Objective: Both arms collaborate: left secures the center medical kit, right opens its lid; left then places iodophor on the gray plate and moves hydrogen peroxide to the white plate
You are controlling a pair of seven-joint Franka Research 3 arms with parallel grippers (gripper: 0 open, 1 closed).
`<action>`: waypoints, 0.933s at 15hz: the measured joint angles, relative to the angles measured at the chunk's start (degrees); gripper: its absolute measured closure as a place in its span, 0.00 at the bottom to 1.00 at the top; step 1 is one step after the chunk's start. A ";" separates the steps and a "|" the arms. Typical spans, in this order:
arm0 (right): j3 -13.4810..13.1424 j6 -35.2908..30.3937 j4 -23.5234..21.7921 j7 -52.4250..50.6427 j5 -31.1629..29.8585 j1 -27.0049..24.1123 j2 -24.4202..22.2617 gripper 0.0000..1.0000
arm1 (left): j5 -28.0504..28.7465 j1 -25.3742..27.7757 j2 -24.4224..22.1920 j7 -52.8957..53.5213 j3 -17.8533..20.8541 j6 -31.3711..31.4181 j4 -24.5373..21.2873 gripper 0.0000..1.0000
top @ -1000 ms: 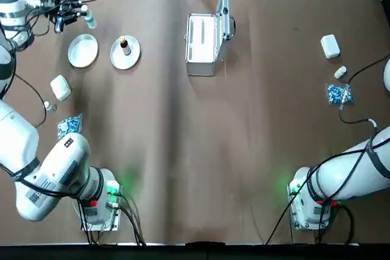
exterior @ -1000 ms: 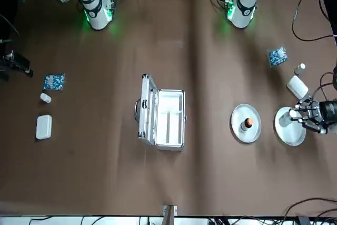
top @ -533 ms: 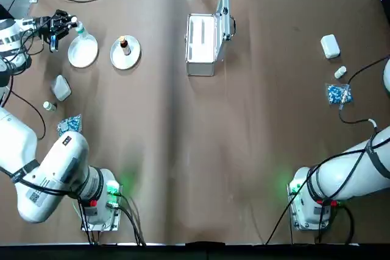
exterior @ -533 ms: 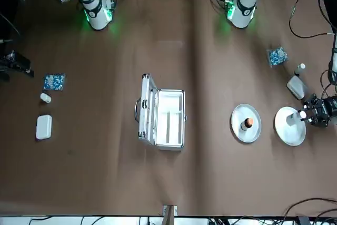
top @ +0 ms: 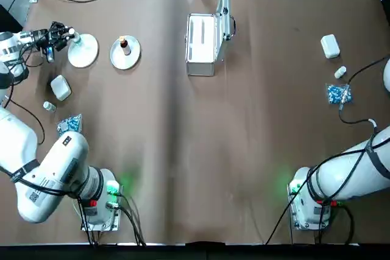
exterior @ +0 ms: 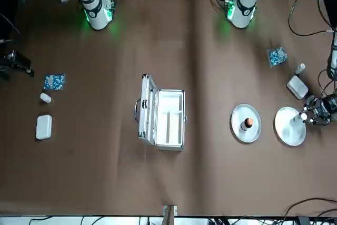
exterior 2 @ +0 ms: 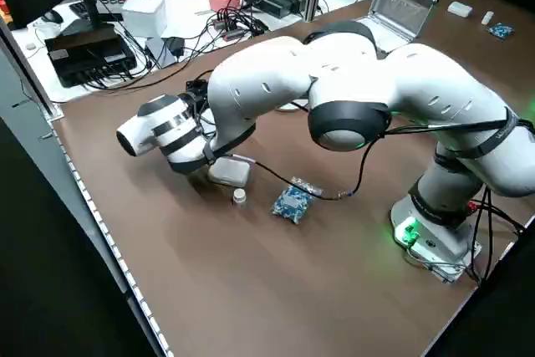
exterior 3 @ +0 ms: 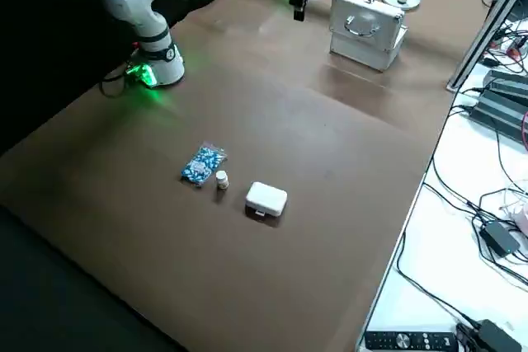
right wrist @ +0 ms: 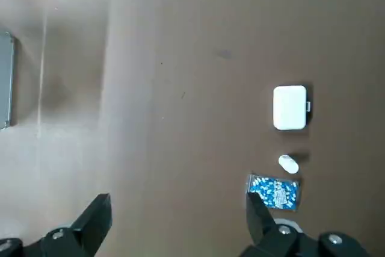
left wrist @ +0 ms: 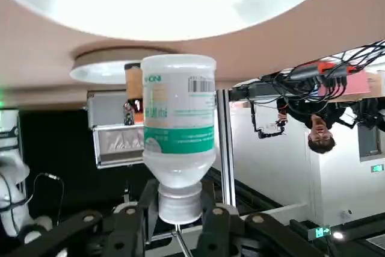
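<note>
— Status of the left gripper [top: 63, 35]?

— It reaches in sideways at the outer edge of the white plate [top: 85, 50], jaws clenched on the neck of the hydrogen peroxide bottle [left wrist: 178, 142]. The wrist view shows its green-banded label facing the camera, with the plate directly behind it. Whether the bottle touches the plate cannot be told.

— And the iodophor?

— The iodophor [top: 124, 45] stands upright in the gray plate [top: 131, 56], just beside the white plate.

— The medical kit?

— The medical kit [top: 203, 45] sits at the far middle of the bench [top: 244, 120], lid raised upright, interior exposed.

— Right gripper?

— The right gripper [right wrist: 178, 221] hangs high above the bench, jaws released and holding nothing; a white box [right wrist: 290, 108], a small vial [right wrist: 289, 164] and a blue-white packet [right wrist: 274, 192] lie below it.
</note>
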 joint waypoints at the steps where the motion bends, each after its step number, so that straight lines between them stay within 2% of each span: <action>1: 0.00 -0.07 -0.02 0.00 0.00 0.00 0.00 0.01 | 0.00 -0.05 0.29 1.50 0.03 0.65 0.00 0.68; 14: 0.10 -0.27 -0.30 0.00 0.00 0.47 0.01 0.01 | 0.00 -0.64 2.74 2.45 2.25 1.69 -0.02 0.68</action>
